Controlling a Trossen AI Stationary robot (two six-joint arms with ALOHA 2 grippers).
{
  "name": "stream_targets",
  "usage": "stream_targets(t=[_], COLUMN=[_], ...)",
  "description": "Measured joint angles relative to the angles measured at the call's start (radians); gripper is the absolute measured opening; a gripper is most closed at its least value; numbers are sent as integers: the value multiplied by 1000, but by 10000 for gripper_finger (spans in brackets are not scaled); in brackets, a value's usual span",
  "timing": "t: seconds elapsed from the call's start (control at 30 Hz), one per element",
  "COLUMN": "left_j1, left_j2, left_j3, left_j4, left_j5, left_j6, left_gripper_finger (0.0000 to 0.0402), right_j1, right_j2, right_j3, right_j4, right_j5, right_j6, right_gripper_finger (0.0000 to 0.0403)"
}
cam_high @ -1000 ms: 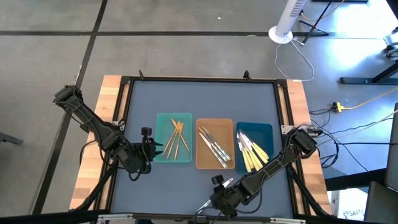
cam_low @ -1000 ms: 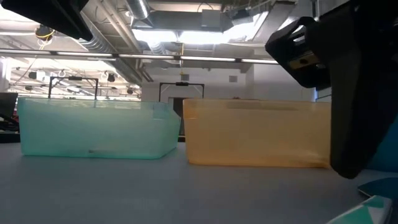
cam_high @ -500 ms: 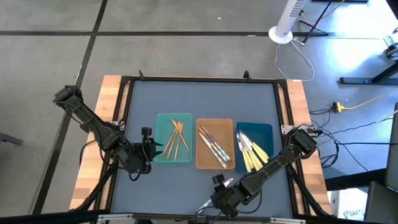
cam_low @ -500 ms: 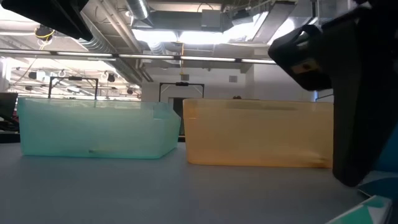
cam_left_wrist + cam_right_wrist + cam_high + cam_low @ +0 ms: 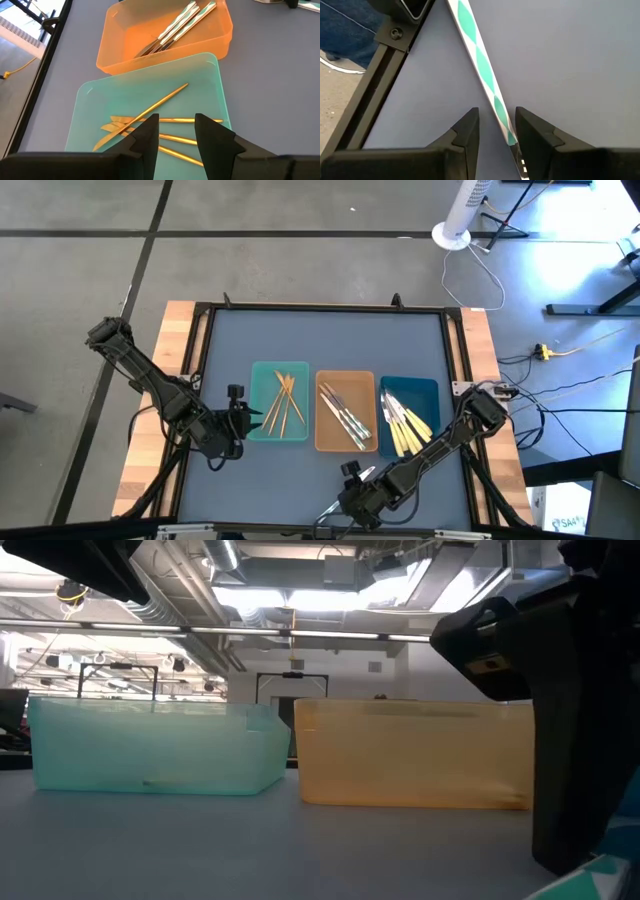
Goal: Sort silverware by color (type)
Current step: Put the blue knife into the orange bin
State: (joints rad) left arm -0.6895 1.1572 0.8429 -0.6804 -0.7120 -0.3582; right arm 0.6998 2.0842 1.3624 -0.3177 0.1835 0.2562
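While viewed from above, gold slim utensils point(image 5: 283, 404) lie in the teal plastic tray point(image 5: 262, 432), silver ones point(image 5: 345, 416) in the orange tray point(image 5: 322, 442), yellow-handled ones point(image 5: 402, 420) in the dark-blue tray point(image 5: 432, 392). Left gripper point(image 5: 238, 419) sits beside the teal tray; right gripper point(image 5: 352, 475) near the table's front edge point(image 5: 300, 525), open mat around. Low view: teal and orange trays apart. Left wrist: fingers point(image 5: 148, 136) narrowly parted, empty. Right wrist: fingers point(image 5: 465, 131) narrowly parted around a green-white patterned utensil point(image 5: 481, 65).

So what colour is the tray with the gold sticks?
Teal; the gold sticks show best in the left wrist view.
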Motion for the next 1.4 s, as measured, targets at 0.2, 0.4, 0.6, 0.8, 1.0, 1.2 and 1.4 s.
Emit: stream_targets(t=[0.2, 0.4, 0.6, 0.8, 1.0, 1.2, 1.4], left_j1=[0, 0, 0, 0, 0, 0, 0], left_j2=[0, 0, 0, 0, 0, 0, 0], left_j3=[0, 0, 0, 0, 0, 0, 0], left_j4=[1, 1, 1, 1, 1, 1, 2], left_j5=[0, 0, 0, 0, 0, 0, 18], left_j6=[0, 0, 0, 0, 0, 0, -1], left_gripper_finger=[120, 120, 120, 120, 120, 120, 120], right_j1=[-6, -8, -8, -8, -8, -9, -9], right_j2=[16, 18, 19, 19, 20, 19, 15], right_j3=[1, 2, 2, 2, 2, 1, -1], right_j4=[7, 8, 14, 13, 13, 17, 29], right_j5=[-14, -22, -32, -47, -52, -52, -52], right_j6=[32, 38, 37, 36, 35, 35, 35], right_gripper_finger=[117, 106, 57, 13, 8, 13, 14])
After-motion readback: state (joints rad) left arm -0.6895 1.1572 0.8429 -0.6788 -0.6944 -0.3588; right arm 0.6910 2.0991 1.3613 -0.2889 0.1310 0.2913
